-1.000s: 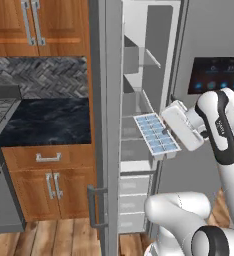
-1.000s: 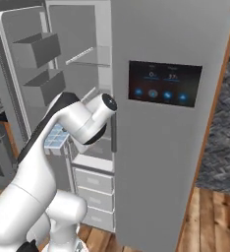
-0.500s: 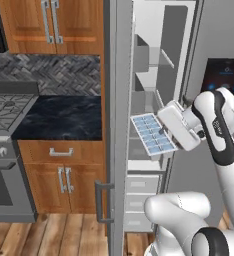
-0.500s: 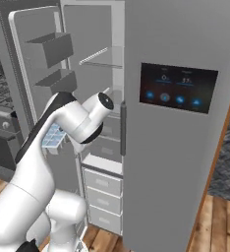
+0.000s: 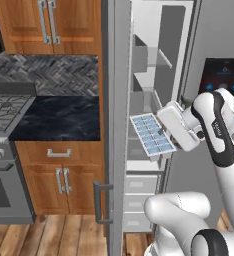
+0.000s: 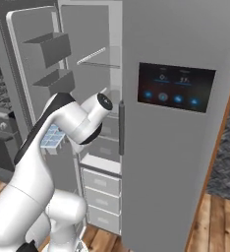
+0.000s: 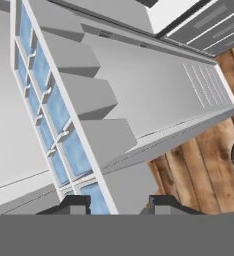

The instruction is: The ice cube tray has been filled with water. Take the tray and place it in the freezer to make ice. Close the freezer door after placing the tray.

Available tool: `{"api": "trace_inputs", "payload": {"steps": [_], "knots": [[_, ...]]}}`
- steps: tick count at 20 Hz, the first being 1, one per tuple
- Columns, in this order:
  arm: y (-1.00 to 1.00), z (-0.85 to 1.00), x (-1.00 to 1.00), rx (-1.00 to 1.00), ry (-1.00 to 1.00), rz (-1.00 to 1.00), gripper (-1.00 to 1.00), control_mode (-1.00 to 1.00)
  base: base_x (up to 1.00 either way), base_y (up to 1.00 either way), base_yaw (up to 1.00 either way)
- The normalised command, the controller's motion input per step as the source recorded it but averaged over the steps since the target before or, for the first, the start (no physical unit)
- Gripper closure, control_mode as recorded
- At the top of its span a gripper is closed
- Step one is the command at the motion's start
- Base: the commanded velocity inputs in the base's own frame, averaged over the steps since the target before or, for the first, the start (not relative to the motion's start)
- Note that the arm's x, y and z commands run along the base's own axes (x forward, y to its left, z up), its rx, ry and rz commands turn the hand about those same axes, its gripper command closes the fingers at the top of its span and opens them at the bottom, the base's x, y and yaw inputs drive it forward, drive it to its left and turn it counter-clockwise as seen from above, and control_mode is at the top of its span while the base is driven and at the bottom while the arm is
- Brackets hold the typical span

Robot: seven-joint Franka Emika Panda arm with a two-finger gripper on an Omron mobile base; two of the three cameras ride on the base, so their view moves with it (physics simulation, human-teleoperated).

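The ice cube tray (image 5: 152, 136) is being carried at mid-height, right at the mouth of the open freezer (image 5: 161, 60), and it is being gripped by the middle of one long side: the jaws of the gripper (image 5: 165, 129) are closed on that side, and in the hand view the two rows of cells are being seen running away from the fingertips (image 7: 75, 204). The water (image 5: 149, 134) is being shown as glossy blue squares in every visible cell, so nothing appears to be lost so far.

The tray is being held on a slight tilt in the left base view, its far end angled down toward the freezer door (image 5: 114, 125), which is being kept swung wide open with its bar handle (image 5: 100, 202) low at the front edge. Levelling is being called for before anything else, since a full tray is likely to spill over a low end.

A white shelf (image 6: 100, 164) is being offered just above the drawers (image 6: 103, 197). For a clean placement, the tray is best being fed in slowly, free side first, clear of the door bins (image 6: 47, 48), and set flat before the jaws are released.
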Motion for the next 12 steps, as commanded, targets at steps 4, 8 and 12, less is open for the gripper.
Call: {"api": "trace_inputs", "payload": {"steps": [4, 8, 12], "knots": [[0.0, 0.0, 0.0, 0.0, 0.0, 0.0, 1.0, 1.0, 0.34, -0.07, -0.04], [0.0, 0.0, 0.0, 0.0, 0.0, 0.0, 1.0, 1.0, 0.5, -0.14, -0.02], [0.0, 0.0, 0.0, 0.0, 0.0, 0.0, 1.0, 1.0, 0.57, -0.08, -0.01]]}}
